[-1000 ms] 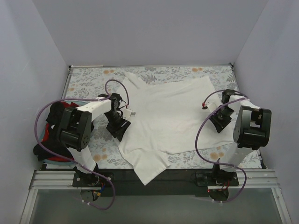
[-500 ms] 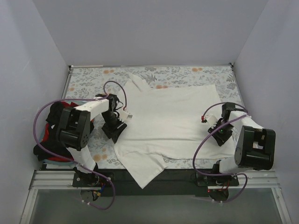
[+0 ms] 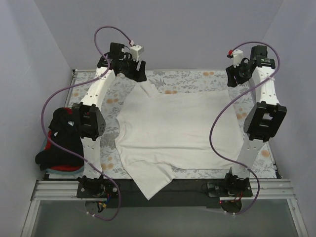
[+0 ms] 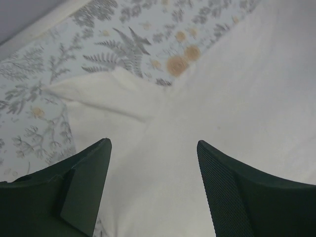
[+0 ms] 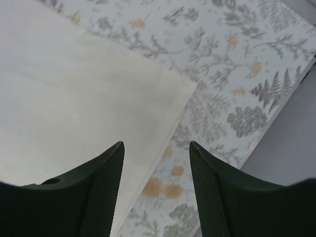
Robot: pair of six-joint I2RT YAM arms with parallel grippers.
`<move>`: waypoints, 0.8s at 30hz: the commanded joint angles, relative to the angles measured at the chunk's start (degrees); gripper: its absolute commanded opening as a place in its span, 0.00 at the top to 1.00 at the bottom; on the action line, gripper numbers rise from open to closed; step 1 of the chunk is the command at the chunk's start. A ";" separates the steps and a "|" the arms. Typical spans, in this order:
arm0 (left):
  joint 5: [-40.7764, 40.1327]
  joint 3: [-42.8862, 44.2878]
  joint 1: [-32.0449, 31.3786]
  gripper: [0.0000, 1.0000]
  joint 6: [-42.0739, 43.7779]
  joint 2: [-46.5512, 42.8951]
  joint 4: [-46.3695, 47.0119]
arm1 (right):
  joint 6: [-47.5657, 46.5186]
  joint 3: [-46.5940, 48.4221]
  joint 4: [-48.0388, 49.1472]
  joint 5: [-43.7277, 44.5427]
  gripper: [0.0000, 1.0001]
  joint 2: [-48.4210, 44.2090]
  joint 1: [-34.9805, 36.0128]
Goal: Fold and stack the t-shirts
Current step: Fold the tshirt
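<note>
The large off-white t-shirt (image 3: 173, 126) lies spread flat on the floral table cloth (image 3: 94, 84), one sleeve hanging over the near edge. My left gripper (image 3: 138, 75) is raised over the shirt's far left sleeve, open and empty. In the left wrist view the gripper (image 4: 153, 148) has the shirt (image 4: 237, 98) and its sleeve (image 4: 98, 94) below it. My right gripper (image 3: 233, 79) is raised over the shirt's far right corner, open and empty. In the right wrist view the gripper (image 5: 156, 148) hangs above that corner (image 5: 163, 84).
A pile of black and red t-shirts (image 3: 61, 143) sits at the table's left edge. Purple cables loop from both arms. Grey walls enclose the table at the back and on both sides. The right wall's foot (image 5: 296, 148) is close to my right gripper.
Both arms have risen from low beside the shirt's left and right edges to high over its far corners. The shirt now lies flatter and more squared.
</note>
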 commanded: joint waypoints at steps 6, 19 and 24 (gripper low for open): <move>-5.76 8.80 5.92 0.30 -21.47 15.50 22.73 | 11.87 21.67 5.32 4.68 0.42 22.18 -0.46; -11.04 5.01 5.83 0.26 -18.48 22.53 26.71 | 13.27 12.17 19.39 6.98 0.43 26.23 -0.46; -13.59 6.33 5.83 0.23 -17.96 24.82 26.44 | 14.06 11.74 19.22 5.84 0.43 27.99 -0.37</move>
